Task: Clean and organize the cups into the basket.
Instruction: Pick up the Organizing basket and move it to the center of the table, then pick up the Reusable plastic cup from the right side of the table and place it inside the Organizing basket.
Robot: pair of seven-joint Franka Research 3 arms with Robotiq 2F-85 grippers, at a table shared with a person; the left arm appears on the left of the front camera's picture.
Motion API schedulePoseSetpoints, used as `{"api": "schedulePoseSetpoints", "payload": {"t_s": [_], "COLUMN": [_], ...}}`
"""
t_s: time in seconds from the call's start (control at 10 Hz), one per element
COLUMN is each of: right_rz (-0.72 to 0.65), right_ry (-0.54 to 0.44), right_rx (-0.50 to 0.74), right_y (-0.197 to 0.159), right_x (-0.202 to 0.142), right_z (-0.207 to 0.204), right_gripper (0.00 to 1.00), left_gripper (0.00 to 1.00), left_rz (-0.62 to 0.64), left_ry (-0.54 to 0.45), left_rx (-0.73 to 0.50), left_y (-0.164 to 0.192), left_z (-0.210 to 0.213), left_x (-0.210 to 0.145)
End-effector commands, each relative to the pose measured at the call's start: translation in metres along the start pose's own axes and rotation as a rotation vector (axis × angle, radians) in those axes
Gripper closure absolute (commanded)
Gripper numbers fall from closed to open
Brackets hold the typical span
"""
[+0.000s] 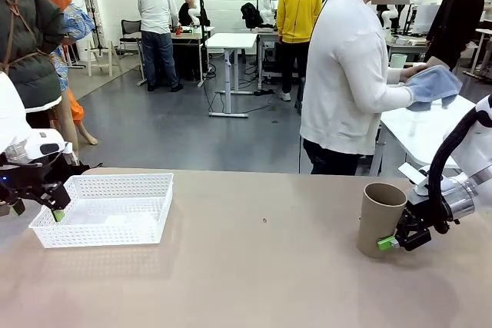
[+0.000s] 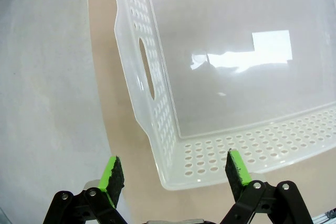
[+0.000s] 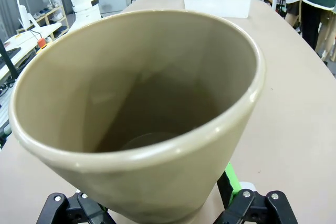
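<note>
Around tan cup (image 1: 380, 219), wide-open right gripper (image 1: 395, 240)

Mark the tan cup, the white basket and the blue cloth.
tan cup (image 1: 377, 228): front view, middle of its side wall.
white basket (image 1: 100, 234): front view, near lattice wall.
blue cloth (image 1: 434, 86): front view, middle of the bunched fabric.

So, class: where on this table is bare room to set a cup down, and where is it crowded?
Free: the tan tabletop between the white perforated plastic basket and the tall tan tumbler; the basket's bare floor. Crowded: around the tumbler's base, where the right claw sits.
</note>
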State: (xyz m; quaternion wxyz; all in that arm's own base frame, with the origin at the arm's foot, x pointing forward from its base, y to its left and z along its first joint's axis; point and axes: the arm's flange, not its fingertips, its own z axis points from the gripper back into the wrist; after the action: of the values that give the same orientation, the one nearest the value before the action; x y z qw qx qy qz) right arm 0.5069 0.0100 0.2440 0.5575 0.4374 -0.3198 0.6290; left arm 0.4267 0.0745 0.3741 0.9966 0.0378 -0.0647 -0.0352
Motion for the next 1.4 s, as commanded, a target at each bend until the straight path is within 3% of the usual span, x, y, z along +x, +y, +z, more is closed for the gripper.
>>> {"api": "schedulePoseSetpoints", "payload": {"t_s": [0.0,0.4,0.5,0.6,0.7,0.8,0.9,1.0,1.2,1.3], "right_rz": [0.001,0.002,0.005,0.012,0.014,0.005,0.000,-0.001,-0.005,-0.007], "right_ry": [-0.002,-0.008,-0.022,-0.028,-0.025,-0.024,-0.022,-0.021,-0.014,-0.015], "right_rx": [0.011,0.010,0.039,0.044,0.040,0.034,0.034,0.034,0.045,0.047], "right_y": [-0.004,-0.005,-0.004,-0.004,-0.005,-0.005,-0.005,-0.006,-0.005,-0.005], "right_x": [-0.001,-0.002,-0.002,-0.002,-0.003,-0.003,-0.003,-0.003,-0.003,-0.003], "right_z": [-0.002,-0.003,-0.002,-0.002,-0.002,-0.002,-0.002,-0.001,-0.003,-0.003], "right_gripper": [0.00,0.00,0.00,0.59,0.59,1.00,0.64,1.00,1.00,0.78], "left_gripper": [0.00,0.00,0.60,0.60,1.00,0.62,1.00,1.00,1.00,1.00], "left_rz": [0.017,0.027,0.016,0.016,0.018,0.025,0.028,0.028,0.034,0.032], "left_ry": [-0.003,0.025,0.017,0.017,0.017,0.018,0.023,0.025,0.028,0.028], "left_rx": [0.004,0.003,-0.008,-0.014,-0.015,-0.008,-0.008,-0.007,0.007,0.007], "left_y": [0.000,0.002,0.003,0.003,0.004,0.004,0.003,0.003,0.003,0.003], "left_z": [-0.016,-0.028,-0.027,-0.025,-0.023,-0.024,-0.023,-0.023,-0.025,-0.026], "left_x": [0.010,0.016,0.016,0.015,0.015,0.015,0.015,0.015,0.016,0.017]}}
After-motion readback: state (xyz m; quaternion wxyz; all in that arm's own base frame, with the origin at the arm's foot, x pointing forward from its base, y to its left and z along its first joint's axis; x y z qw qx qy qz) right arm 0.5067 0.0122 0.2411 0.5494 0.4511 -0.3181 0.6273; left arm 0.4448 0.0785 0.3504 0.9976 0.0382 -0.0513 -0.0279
